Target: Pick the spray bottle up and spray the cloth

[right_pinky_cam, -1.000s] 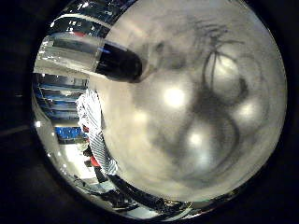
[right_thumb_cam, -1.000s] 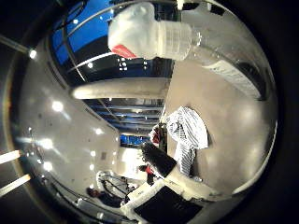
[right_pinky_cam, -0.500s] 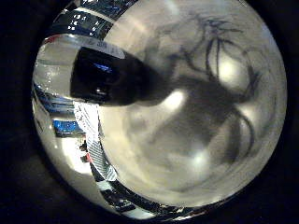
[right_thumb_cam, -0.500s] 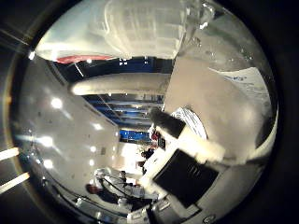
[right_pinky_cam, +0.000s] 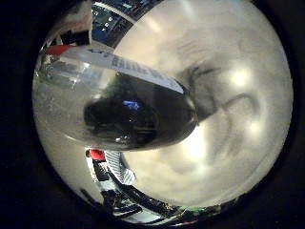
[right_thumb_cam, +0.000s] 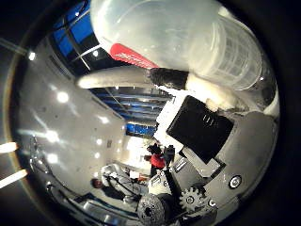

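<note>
The spray bottle is close against the palm. In the thumb side view its clear ribbed body (right_thumb_cam: 179, 38) with a red band fills much of the picture. In the little finger side view its dark rounded end (right_pinky_cam: 133, 119) and labelled side stand out over the pale grey table (right_pinky_cam: 238, 114). My hand's (right_thumb_cam: 202, 127) black and white fingers curl against the bottle's side. A striped cloth (right_pinky_cam: 114, 170) lies on the table beyond the bottle, partly hidden by it.
Shadows of the fingers fall on the table (right_pinky_cam: 224, 100). A room with blue panels (right_thumb_cam: 75, 33) and ceiling lights (right_thumb_cam: 56, 106) shows beyond the table's edge.
The bottle has come much closer to the palm and now fills much of each view. The fingers have closed in against its side. The striped cloth is now largely covered.
</note>
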`<state>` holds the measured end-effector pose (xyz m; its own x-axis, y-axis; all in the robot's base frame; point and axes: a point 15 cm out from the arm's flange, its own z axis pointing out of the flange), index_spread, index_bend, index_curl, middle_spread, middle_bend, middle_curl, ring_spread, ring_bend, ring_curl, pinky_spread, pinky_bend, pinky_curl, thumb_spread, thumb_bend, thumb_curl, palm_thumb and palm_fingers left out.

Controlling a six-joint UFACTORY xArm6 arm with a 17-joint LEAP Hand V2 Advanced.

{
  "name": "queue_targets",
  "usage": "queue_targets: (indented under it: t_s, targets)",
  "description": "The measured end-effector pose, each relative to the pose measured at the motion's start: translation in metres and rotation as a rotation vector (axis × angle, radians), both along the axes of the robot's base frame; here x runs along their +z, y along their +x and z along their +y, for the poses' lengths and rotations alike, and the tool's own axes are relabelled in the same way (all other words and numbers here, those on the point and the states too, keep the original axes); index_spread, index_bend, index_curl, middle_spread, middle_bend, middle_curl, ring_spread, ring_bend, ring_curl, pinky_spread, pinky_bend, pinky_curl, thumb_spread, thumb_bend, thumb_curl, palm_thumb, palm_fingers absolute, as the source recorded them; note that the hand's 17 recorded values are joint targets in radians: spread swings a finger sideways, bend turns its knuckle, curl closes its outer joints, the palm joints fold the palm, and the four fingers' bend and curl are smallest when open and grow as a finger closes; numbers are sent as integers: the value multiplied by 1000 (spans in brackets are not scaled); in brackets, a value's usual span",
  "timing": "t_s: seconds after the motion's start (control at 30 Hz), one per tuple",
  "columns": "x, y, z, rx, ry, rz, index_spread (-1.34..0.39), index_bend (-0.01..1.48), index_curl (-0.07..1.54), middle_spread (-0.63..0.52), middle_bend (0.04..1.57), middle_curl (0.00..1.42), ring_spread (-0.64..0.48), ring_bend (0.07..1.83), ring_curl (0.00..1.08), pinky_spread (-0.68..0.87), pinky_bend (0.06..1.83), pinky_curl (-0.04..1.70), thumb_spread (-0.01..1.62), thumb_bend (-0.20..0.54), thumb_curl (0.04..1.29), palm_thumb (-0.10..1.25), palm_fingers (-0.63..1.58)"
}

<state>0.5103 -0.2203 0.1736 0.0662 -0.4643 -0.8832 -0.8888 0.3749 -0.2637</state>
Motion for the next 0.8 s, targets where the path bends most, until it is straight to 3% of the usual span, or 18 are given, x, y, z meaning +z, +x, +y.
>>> queue_targets:
  t_s: [0.3, 0.5, 0.7, 0.8]
  targets:
    - [92, -9, 10, 66, -71, -67, -223, 1173, 846, -104, 1371, 729, -206, 1396, 712, -186, 1249, 984, 991, -12, 516, 1069, 1114]
    - [100, -34, 22, 202, -275, 85, -210, 1186, 837, -101, 1395, 713, -203, 1408, 722, -167, 1203, 1107, 988, -13, 556, 1071, 1109]
    - [129, -34, 53, 398, -587, 193, -202, 1198, 825, -98, 1408, 693, -205, 1408, 733, -150, 1139, 1244, 994, -14, 590, 1069, 1109]
    - [152, -31, 85, 480, -733, 202, -200, 1202, 820, -99, 1413, 688, -207, 1404, 736, -147, 1114, 1293, 994, -14, 605, 1072, 1110]
